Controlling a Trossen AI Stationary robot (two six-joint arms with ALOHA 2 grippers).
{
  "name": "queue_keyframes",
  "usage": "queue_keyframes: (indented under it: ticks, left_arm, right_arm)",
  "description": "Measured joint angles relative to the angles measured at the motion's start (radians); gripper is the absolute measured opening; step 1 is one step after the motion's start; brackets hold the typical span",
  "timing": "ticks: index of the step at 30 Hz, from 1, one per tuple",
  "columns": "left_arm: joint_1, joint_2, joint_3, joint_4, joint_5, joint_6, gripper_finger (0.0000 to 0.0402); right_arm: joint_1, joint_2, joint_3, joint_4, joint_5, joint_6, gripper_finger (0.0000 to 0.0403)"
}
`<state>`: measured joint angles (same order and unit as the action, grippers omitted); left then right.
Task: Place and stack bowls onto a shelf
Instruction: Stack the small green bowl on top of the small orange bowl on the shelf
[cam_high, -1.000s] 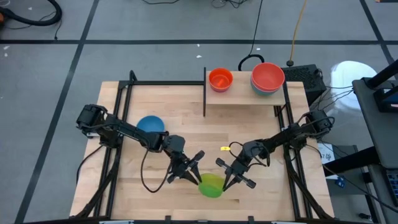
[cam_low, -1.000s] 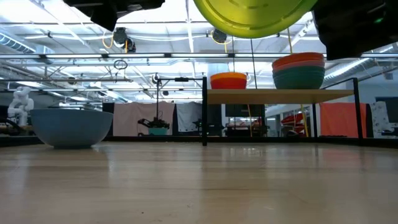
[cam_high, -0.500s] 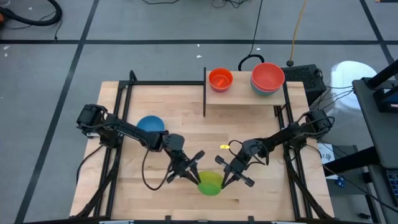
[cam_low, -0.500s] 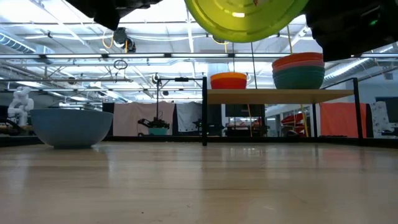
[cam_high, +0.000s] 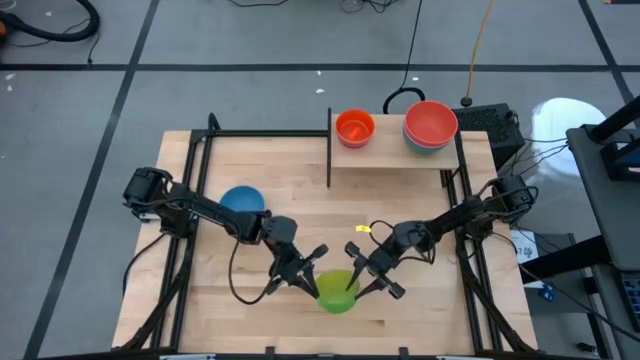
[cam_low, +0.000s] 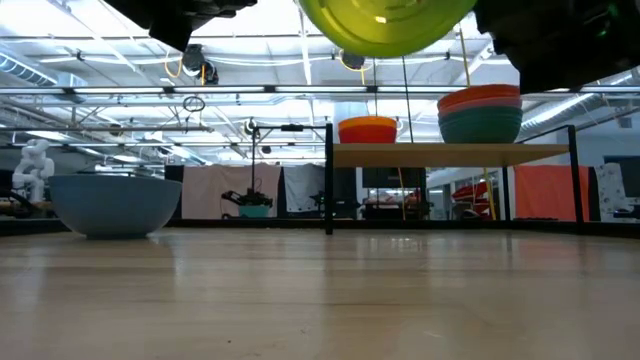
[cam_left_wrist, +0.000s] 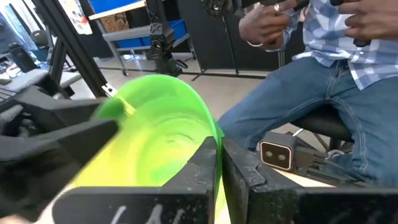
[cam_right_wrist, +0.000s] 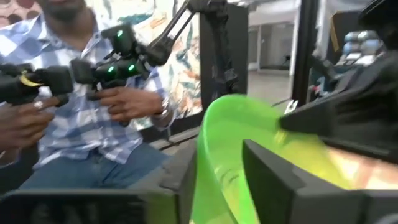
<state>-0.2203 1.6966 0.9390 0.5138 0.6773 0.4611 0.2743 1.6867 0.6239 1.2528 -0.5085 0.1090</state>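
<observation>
Fingers of the left gripper (cam_left_wrist: 217, 163) pinch the lime green bowl (cam_high: 338, 290) rim; the right gripper (cam_high: 362, 272) seems parted around it. Right should clear fully before left carries it to the shelf (cam_high: 392, 152).

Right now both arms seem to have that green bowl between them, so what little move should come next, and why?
Probably the right tool should back away from the lime green bowl. The left tool is shut on the bowl's rim, as the left wrist view shows, while the right tool's fingers stand apart around the opposite rim. The bowl hangs above the table, so the left arm appears to carry it.
</observation>
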Motion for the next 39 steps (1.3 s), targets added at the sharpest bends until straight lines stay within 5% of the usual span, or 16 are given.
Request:
queue_keyframes:
  ticks: [9, 20, 31, 39]
  left_arm:
    - [0.003, 0.0, 0.001, -0.017, -0.096, -0.012, 0.0009]
    - [-0.004, 0.0, 0.001, -0.073, -0.158, -0.025, 0.0005]
    - [-0.008, 0.0, 0.001, -0.131, -0.323, -0.081, 0.0008]
    - [-0.002, -0.028, 0.001, -0.17, -0.417, -0.096, 0.0007]
  right_arm:
    - [-0.007, -0.003, 0.0, 0.2, 0.111, 0.014, 0.0213]
    - [0.01, -0.061, -0.01, 0.171, 0.357, -0.058, 0.0232]
    - [0.135, -0.363, -0.061, -0.348, 0.633, -0.093, 0.0212]
    - [0.307, -0.421, -0.061, -0.491, 0.923, -0.108, 0.0205]
